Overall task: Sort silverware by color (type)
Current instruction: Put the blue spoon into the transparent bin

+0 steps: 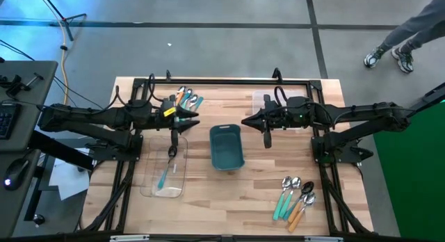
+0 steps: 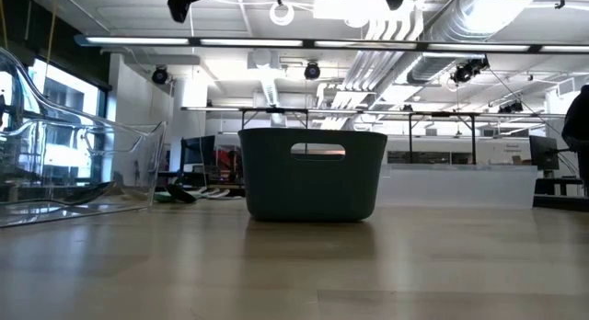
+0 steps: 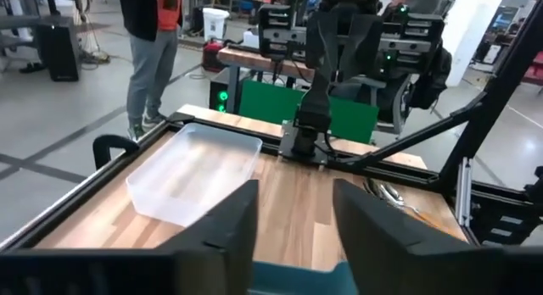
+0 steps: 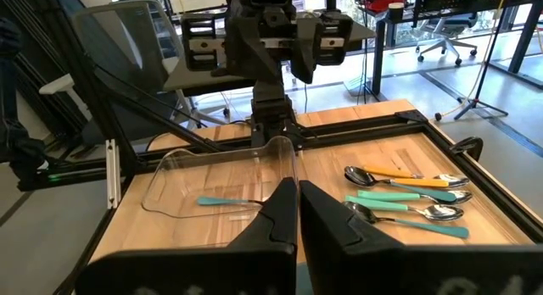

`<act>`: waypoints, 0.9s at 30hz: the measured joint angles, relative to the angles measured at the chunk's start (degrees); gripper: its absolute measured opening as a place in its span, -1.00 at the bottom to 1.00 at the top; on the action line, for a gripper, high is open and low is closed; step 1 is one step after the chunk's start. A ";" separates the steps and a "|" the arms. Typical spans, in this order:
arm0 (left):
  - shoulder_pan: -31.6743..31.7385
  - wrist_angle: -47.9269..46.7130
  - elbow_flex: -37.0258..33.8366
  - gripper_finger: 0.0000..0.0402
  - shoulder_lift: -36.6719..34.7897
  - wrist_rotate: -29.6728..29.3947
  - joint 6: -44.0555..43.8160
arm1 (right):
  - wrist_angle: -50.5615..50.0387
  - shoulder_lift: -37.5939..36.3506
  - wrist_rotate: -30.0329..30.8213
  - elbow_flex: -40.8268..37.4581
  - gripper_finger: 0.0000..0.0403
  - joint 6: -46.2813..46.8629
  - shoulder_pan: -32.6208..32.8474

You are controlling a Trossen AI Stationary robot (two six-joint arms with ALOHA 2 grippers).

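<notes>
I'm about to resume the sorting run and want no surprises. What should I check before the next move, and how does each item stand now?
1. Left gripper empty with fingers apart: ok.
2. Teal spoon lies inside the clear tray on the left: ok.
3. Right gripper shut and holding nothing: ok.
4. Spoons near the left arm unsorted, teal and orange mixed: not ok.
5. Spoons at the front right unsorted: not ok.
6. Teal bin empty: cannot tell.

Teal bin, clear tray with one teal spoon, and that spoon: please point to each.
Teal bin (image 1: 227, 147): high view, bare floor inside.
Clear tray (image 1: 154, 190): high view, its near rim.
Teal spoon (image 1: 164, 174): high view, its handle.
</notes>
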 joint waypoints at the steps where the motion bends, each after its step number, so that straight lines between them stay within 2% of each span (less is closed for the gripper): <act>1: 0.00 0.05 0.00 -0.20 0.00 -0.01 -0.74 | 0.00 0.00 0.00 0.00 -1.00 0.00 0.00; 3: 0.41 0.38 0.10 -0.10 0.08 -0.49 -1.84 | 0.00 -0.01 0.00 0.00 -1.00 0.00 -0.13; 6: 3.34 -3.07 2.88 -0.02 2.13 -4.60 -5.52 | 0.00 -0.02 -0.07 0.00 -1.00 -0.01 -0.60; 8: 6.96 -9.23 5.95 0.00 4.39 -5.87 -7.70 | 0.00 -0.02 -0.07 0.00 -1.00 -0.02 -1.02; 12: 16.05 -25.79 13.90 -0.01 10.67 -4.53 -11.02 | -0.18 -0.02 -1.12 0.00 -1.00 -0.02 -1.69; 16: 23.75 -38.07 19.75 -0.04 18.93 -3.21 -9.90 | -0.44 -0.02 -2.25 0.00 -1.00 -0.01 -1.99; 21: 28.10 -39.49 21.09 -0.06 28.08 -1.30 -9.54 | -0.55 -0.02 -2.25 0.00 -1.00 -0.02 -1.99; 27: 28.94 -43.33 21.09 -0.07 38.26 -1.41 -8.06 | -1.34 -0.02 -2.23 0.00 -1.00 -0.02 -1.99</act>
